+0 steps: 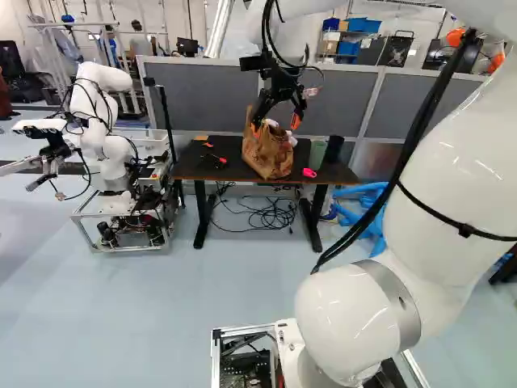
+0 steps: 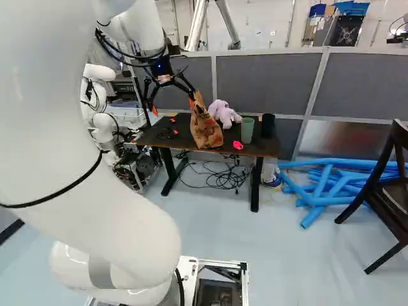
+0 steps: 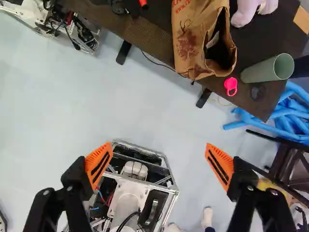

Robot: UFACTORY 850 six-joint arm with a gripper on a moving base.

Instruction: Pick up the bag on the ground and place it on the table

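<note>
Upper center, left base view: A gripper (image 1: 275,124) is pointing down, jaws gaping, near a bag (image 1: 266,158) resting on a table (image 1: 192,166).

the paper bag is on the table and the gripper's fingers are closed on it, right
Not quite: the fingers are not closed on the paper bag. The wrist view shows them standing wide open, with the bag outside the gap between them. The rest is right: the bag is on the table.
</note>
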